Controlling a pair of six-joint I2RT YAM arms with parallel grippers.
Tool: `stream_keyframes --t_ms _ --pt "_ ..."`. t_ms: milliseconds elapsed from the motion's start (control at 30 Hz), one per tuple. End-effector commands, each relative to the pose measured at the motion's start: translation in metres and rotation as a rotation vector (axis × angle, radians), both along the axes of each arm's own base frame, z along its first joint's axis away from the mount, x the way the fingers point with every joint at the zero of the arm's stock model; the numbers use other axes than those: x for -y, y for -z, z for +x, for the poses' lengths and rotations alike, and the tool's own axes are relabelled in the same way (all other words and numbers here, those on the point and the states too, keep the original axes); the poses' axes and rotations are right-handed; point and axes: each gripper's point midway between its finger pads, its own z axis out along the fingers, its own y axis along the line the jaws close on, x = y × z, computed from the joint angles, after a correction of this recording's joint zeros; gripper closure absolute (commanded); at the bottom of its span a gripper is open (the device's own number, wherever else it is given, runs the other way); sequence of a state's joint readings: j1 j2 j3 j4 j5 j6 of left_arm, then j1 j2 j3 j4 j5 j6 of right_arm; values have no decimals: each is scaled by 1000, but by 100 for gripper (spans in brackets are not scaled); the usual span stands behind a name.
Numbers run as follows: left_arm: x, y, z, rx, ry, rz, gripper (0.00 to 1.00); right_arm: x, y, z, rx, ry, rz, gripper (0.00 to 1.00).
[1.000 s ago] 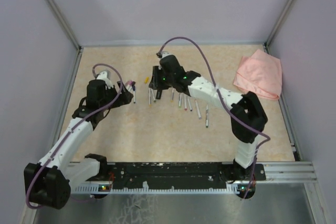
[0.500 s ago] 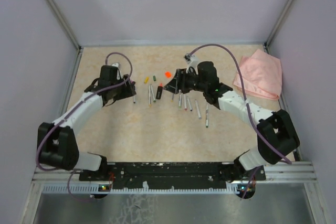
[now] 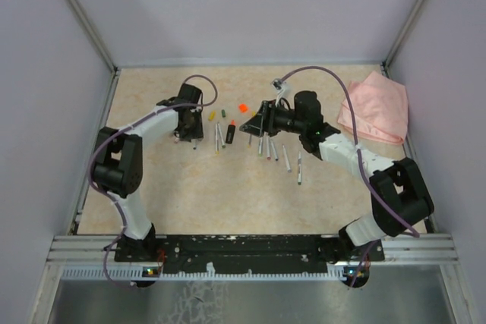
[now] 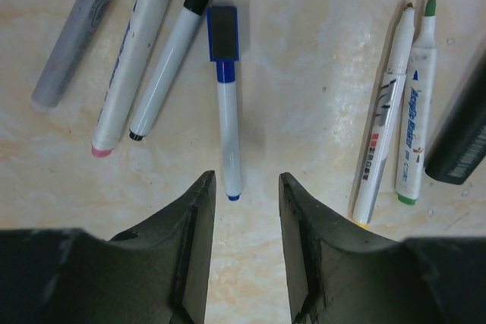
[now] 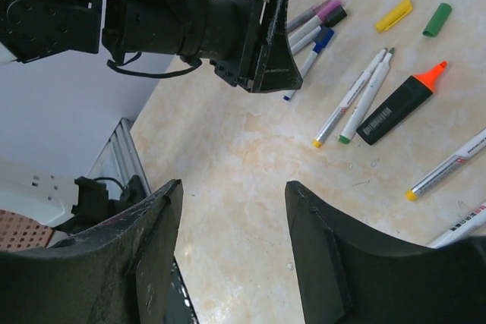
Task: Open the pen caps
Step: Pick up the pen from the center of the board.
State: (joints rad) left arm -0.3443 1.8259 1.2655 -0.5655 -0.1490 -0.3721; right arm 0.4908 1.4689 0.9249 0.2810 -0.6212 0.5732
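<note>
Step in hand: approach to the blue pen [image 4: 228,134]. The left gripper [image 4: 247,187] is parted and empty, straddling the pen's butt end; the blue cap [image 4: 222,32] sits on the opposite end. The right gripper [image 5: 234,191] is parted and empty, hovering to the right. Next, by judgement: clamp the pen, then pull the cap.

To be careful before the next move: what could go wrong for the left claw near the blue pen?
1. The left claw straddles only the tail end of the blue pen, far from its blue cap; closing there may flick the pen.
2. The black-capped pen lies close beside that cap; a grab there may catch both.
3. The right claw, open, hovers near the left claw; they may bump.
</note>
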Motion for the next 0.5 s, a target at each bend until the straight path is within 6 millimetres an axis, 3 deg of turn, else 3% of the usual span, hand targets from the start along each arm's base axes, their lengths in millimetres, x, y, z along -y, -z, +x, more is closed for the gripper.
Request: stream_keyframes --t_ms 0,133,467 --pt "-6 -1 11 1 17 106 56 3 -10 2 31 -12 38 44" --pt "-7 8 16 -15 28 127 56 6 -8 3 22 -13 38 44" --pt "-2 20 15 -57 49 134 70 8 -8 3 12 -25 39 45"
